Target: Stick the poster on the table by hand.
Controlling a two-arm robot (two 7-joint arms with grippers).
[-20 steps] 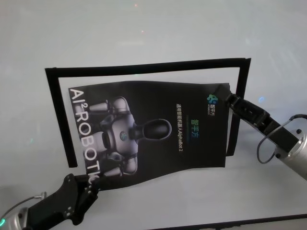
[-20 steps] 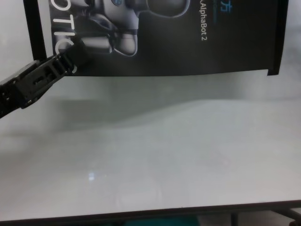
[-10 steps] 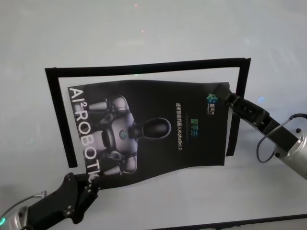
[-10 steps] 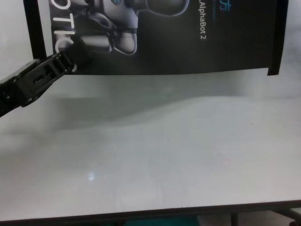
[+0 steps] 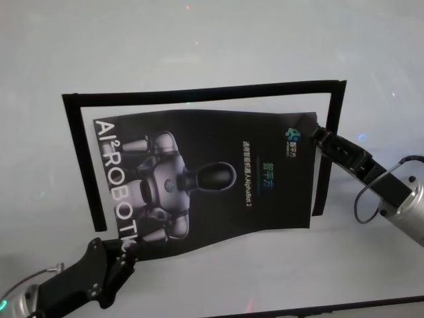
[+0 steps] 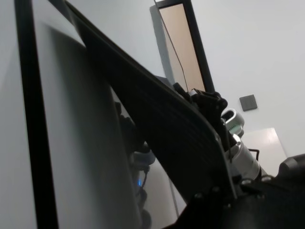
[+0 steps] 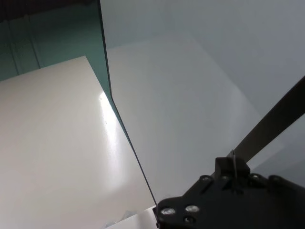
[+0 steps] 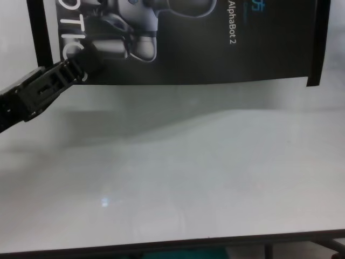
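**Poster held at two opposite corners above the taped outline**

The poster [image 5: 212, 179] fills the middle of the head view, inside a black tape outline [image 5: 199, 91] that marks three sides of a rectangle on the white desk [image 5: 199, 40]. The sheet sits slightly askew within that outline, and its lower edge waves, with shadow beneath it in the chest view, so that part appears to ride off the desk.

The left gripper [image 5: 118, 260], at lower left of the head view, has its jaws clenched on the poster's lower-left corner, beside the large white lettering. The right gripper [image 5: 311, 132], at centre right, has its jaws clenched on the upper-right corner near the small logo. The two grips are thus diagonal, with the sheet spanning between them.

The poster looks thin, light and glossy: it will likely bend and ripple rather than hold flat, could slip between smooth pads, and would crease if pulled unevenly. Corners and edge margins seem the sensible places to hold, keeping gentle tension across the diagonal. From the left wrist view the sheet shows edge-on, sloping away from the desk toward the right arm.
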